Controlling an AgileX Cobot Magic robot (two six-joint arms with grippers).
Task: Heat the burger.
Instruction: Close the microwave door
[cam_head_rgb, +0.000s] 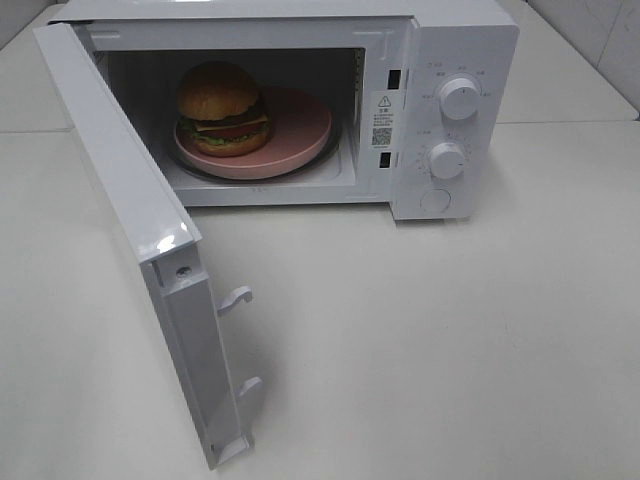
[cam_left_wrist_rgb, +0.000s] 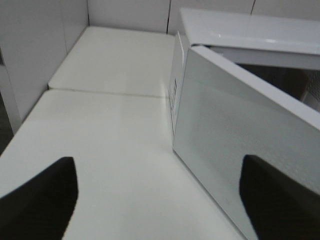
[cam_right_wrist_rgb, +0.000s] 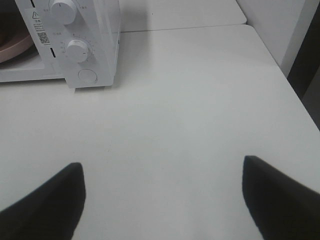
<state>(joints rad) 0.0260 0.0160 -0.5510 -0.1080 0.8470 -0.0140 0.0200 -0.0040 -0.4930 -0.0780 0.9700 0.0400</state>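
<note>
step: burger (cam_head_rgb: 222, 108) on plate (cam_head_rgb: 300, 130) in microwave (cam_head_rgb: 460, 40) toward counter's far edge, door (cam_head_rgb: 110, 170) open | next, likely: push door shut, turn knob (cam_head_rgb: 446, 160) | left gripper (cam_left_wrist_rgb: 157, 165), right gripper (cam_right_wrist_rgb: 161, 165): both spread wide, empty

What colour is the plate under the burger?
Pink. The plate shows best in the exterior high view, inside the open microwave.

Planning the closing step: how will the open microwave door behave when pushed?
The door looks rigid, so it should swing, not flex. Its glossy face may prove slippery. Its latch hooks probably need a firm push.
</note>
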